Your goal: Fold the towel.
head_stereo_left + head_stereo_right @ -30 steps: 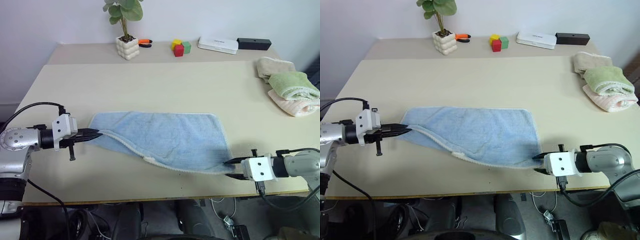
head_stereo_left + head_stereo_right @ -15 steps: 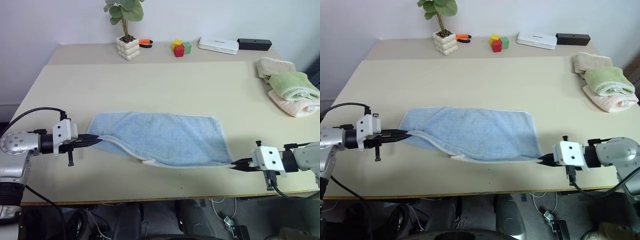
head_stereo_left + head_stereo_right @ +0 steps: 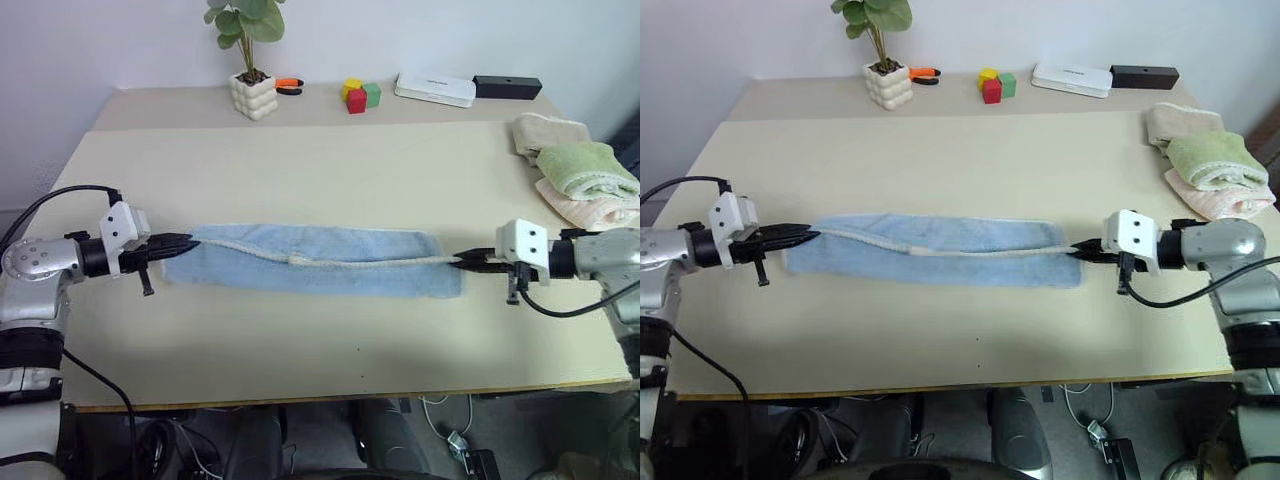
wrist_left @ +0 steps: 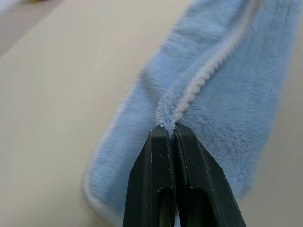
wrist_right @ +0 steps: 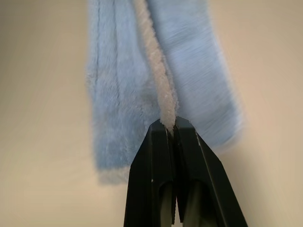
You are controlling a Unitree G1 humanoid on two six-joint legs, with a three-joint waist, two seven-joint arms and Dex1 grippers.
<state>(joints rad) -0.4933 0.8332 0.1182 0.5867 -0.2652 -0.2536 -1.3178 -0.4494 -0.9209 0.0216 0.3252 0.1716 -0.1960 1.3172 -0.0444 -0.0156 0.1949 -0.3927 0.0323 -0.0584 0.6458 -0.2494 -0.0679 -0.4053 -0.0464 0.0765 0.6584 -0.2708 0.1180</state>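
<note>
The light blue towel hangs stretched between my two grippers across the middle of the table, its whitish hemmed edge pulled taut on top and the rest draping onto the tabletop. My left gripper is shut on the towel's left corner, and the left wrist view shows the black fingers pinching the hem. At the right end my right gripper is shut on the other corner; in the right wrist view its fingers clamp the white edge.
A stack of beige, green and pink towels lies at the table's right edge. Along the far side stand a potted plant, coloured blocks, a white box and a black box.
Both grippers have lifted the towel's near edge and carried it away from the table's front edge, so the flat spread cloth is now a narrow taut strip. The right gripper rose most.
</note>
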